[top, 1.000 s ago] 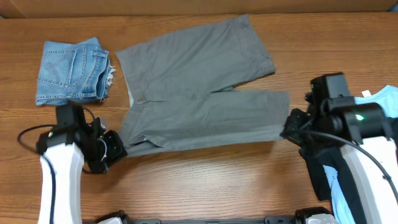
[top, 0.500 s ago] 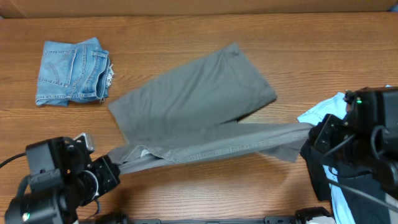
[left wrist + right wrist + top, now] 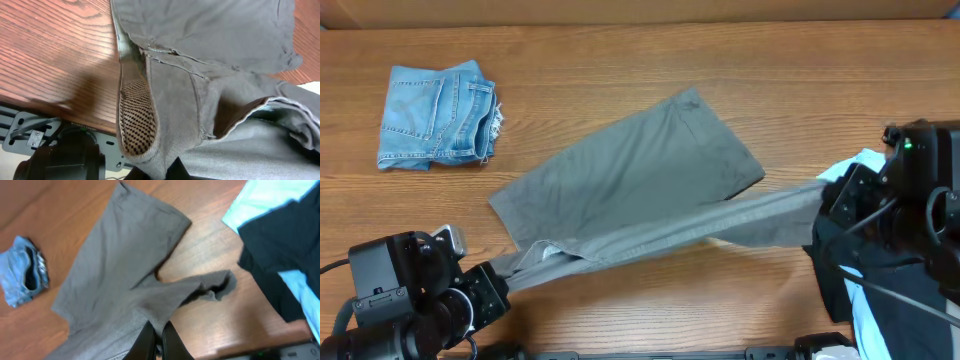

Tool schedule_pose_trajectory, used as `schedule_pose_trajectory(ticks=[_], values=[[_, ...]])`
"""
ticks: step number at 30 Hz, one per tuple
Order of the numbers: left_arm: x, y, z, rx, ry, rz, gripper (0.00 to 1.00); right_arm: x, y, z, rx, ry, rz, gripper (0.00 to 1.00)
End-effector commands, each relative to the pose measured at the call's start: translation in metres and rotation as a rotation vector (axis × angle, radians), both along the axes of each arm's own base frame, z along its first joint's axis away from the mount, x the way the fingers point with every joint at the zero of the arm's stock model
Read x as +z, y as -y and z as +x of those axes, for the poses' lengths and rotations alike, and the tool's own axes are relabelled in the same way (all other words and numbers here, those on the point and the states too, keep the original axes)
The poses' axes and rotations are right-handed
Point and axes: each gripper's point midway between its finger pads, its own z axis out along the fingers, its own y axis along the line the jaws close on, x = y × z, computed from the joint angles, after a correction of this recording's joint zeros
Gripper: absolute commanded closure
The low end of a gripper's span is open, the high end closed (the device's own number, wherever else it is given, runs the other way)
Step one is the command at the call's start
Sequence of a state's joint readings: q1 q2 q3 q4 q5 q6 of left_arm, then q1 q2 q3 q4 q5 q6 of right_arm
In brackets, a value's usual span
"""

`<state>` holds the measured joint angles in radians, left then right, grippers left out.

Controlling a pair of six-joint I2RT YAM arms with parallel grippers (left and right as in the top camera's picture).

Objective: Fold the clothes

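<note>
The grey shorts (image 3: 640, 170) hang stretched above the table between both grippers, one leg still lying on the wood toward the back. My left gripper (image 3: 492, 278) is shut on the waistband end at the front left; the left wrist view shows the waistband's checked lining (image 3: 135, 120) and the fingers (image 3: 175, 172) pinching cloth. My right gripper (image 3: 825, 200) is shut on the leg hem at the right. In the right wrist view the fingers (image 3: 157, 340) clamp grey cloth (image 3: 115, 275).
Folded denim shorts (image 3: 435, 113) lie at the back left, also in the right wrist view (image 3: 25, 277). A black garment (image 3: 865, 270) and a light-blue T-shirt (image 3: 850, 165) lie at the right under the right arm. Table's front edge sits just below the left gripper.
Both grippers have lifted the near edge of the shorts off the table and pulled it taut. The left arm has moved toward the front, the right arm up and right.
</note>
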<state>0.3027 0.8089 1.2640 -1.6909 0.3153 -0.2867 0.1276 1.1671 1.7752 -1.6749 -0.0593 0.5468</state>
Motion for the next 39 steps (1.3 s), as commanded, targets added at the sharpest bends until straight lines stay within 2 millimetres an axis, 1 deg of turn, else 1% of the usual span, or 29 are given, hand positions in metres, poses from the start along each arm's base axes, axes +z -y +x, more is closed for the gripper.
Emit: schedule_pose_trajectory(ticks=[1, 4, 6, 8, 12, 17, 22, 26, 29, 31, 34, 39], values=[[0.002, -0.021, -0.001, 0.067, -0.001, 0.11, 0.96, 0.022, 0.017, 0.026, -0.072, 0.124, -0.073, 0.96], [0.003, -0.026, 0.001, 0.093, 0.002, 0.129, 0.96, 0.018, 0.009, 0.049, -0.054, 0.12, -0.047, 0.96], [0.003, -0.029, 0.003, 0.103, 0.008, 0.135, 0.95, 0.009, 0.006, 0.065, -0.051, 0.096, -0.049, 0.96], [0.0, -0.032, 0.003, 0.116, 0.0, 0.145, 0.95, -0.004, 0.005, 0.079, -0.05, 0.053, -0.055, 0.96], [-0.015, -0.031, 0.001, 0.123, -0.049, 0.131, 0.95, -0.033, 0.002, 0.101, -0.047, -0.05, -0.071, 0.96], [-0.038, -0.034, 0.009, 0.145, -0.082, 0.113, 0.95, -0.054, -0.001, 0.127, -0.038, -0.085, -0.08, 0.96], [-0.053, -0.041, 0.029, 0.173, -0.07, 0.114, 0.95, -0.068, -0.004, 0.147, -0.038, -0.096, -0.082, 0.96], [-0.056, -0.058, 0.048, 0.234, -0.062, 0.16, 0.94, -0.076, -0.007, 0.166, -0.036, -0.079, -0.076, 0.96], [-0.057, -0.064, 0.064, 0.244, -0.042, 0.164, 0.93, -0.085, -0.01, 0.181, -0.034, -0.071, -0.069, 0.96], [-0.06, -0.068, 0.076, 0.245, -0.036, 0.168, 0.93, -0.094, -0.014, 0.188, -0.023, -0.082, -0.052, 0.96], [-0.069, -0.078, 0.089, 0.255, -0.064, 0.193, 0.93, -0.109, -0.018, 0.201, -0.016, -0.095, -0.041, 0.96], [-0.091, -0.095, 0.111, 0.268, -0.123, 0.239, 0.93, -0.127, -0.024, 0.22, -0.007, -0.096, -0.025, 0.96]])
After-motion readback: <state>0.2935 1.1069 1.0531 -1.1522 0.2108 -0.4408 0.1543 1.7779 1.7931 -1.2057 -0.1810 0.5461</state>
